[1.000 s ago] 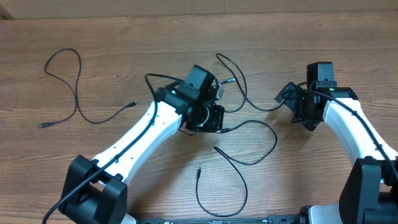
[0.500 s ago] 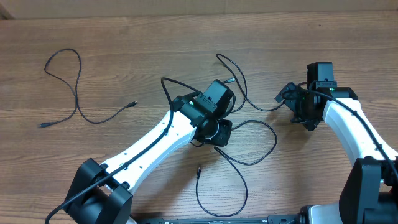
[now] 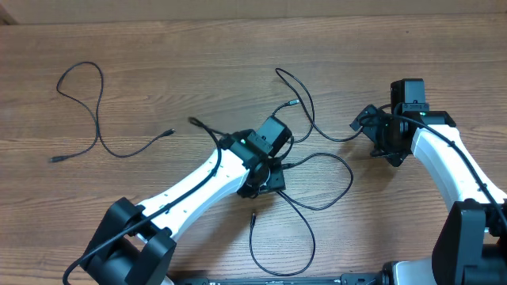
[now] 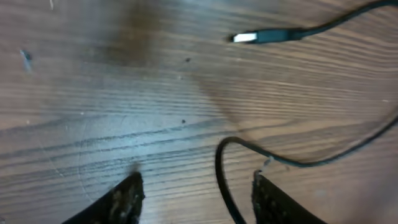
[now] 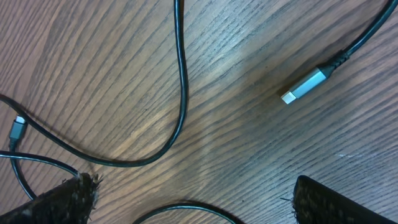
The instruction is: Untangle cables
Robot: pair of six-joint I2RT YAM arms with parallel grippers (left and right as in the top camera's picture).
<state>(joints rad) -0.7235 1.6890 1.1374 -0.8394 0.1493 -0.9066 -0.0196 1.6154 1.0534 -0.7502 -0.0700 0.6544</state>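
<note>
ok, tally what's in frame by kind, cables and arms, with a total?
Black cables: at least 3. The left cable lies apart; the crossing cables overlap mid-table, so no firm count.
White robot arms: 2, the left arm and the right arm.
Total: at least 5.

Looped cable (image 4: 217,165) (lower end) beyond left wrist view's edge
</note>
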